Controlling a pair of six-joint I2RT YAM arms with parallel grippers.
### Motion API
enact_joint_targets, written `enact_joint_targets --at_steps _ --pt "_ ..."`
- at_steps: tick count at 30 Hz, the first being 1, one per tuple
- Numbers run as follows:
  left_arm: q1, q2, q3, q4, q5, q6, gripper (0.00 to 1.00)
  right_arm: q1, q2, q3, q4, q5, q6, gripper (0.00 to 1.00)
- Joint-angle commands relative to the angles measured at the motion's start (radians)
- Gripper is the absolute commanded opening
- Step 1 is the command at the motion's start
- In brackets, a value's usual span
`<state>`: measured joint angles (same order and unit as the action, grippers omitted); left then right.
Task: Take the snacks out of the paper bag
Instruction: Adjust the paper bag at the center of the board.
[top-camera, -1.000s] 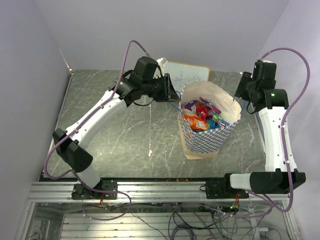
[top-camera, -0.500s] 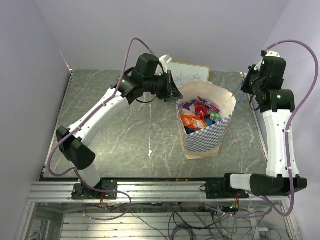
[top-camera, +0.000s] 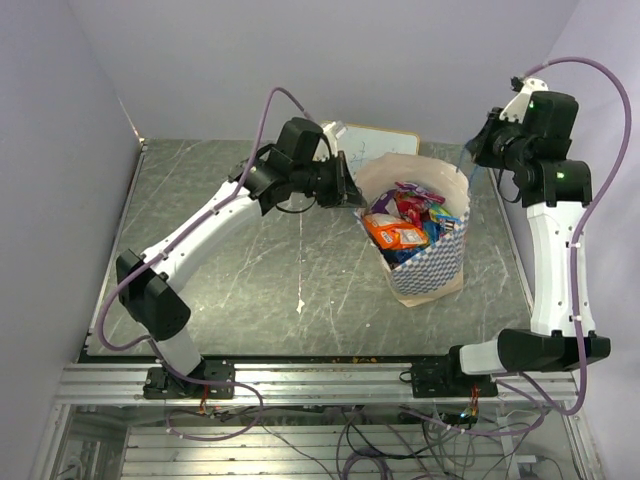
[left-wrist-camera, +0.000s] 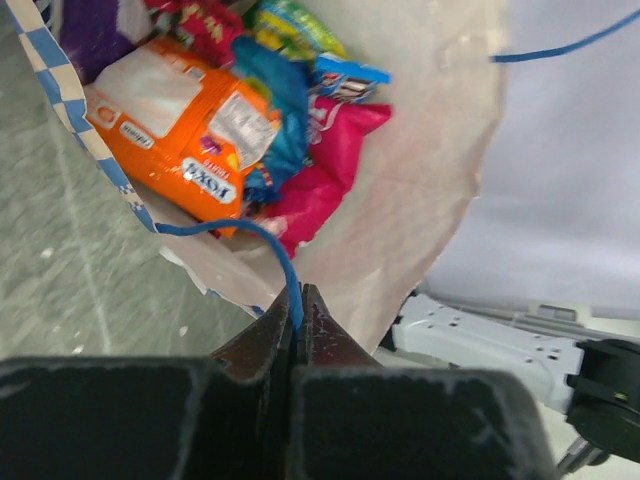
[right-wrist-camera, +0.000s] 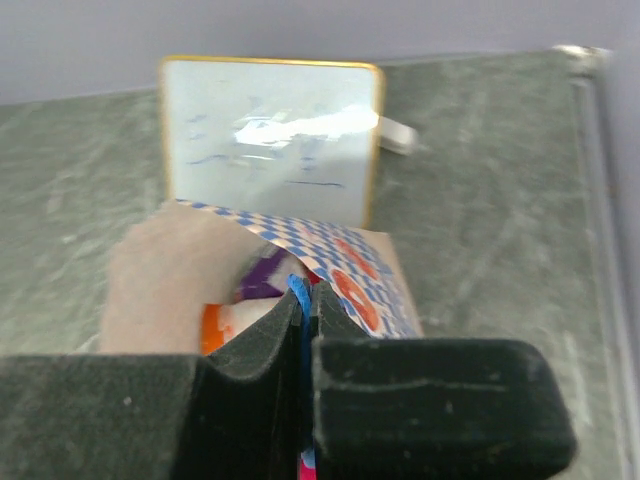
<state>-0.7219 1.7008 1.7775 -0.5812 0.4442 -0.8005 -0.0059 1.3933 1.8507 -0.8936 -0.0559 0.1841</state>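
Observation:
The paper bag stands open, lifted and tilted, cream with a blue-white checked band. Several snacks fill it: an orange packet, a pink one, blue and green ones. My left gripper is shut on the bag's blue cord handle at the bag's left rim. My right gripper is shut on the other blue cord handle at the right rim. In the right wrist view the bag hangs below the fingers.
A white signboard with a tan frame leans at the back, behind the bag; it also shows in the right wrist view. The grey marble table spreads to the left. The right arm's column stands right of the bag.
The right gripper has risen with its cord handle, and the bag has moved right and up with it, its mouth stretched wider. The right gripper moved further back and up.

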Motion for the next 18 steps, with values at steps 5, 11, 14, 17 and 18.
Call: enact_joint_targets --at_steps 5,11,14,17,18 --pt "0.033 -0.179 -0.213 -0.138 -0.18 0.094 0.07 0.012 -0.129 -0.202 0.459 -0.629 0.244 0.0" --pt "0.087 -0.246 -0.264 -0.231 -0.246 0.121 0.14 0.016 -0.148 -0.285 0.522 -0.685 0.325 0.0" --pt "0.087 -0.278 -0.248 -0.296 -0.303 0.17 0.46 0.022 -0.128 -0.265 0.523 -0.726 0.316 0.0" --pt "0.088 -0.33 -0.205 -0.313 -0.368 0.217 0.67 0.036 -0.126 -0.257 0.532 -0.743 0.31 0.0" --pt "0.087 -0.34 -0.177 -0.313 -0.377 0.236 0.7 0.037 -0.125 -0.258 0.536 -0.757 0.312 0.0"
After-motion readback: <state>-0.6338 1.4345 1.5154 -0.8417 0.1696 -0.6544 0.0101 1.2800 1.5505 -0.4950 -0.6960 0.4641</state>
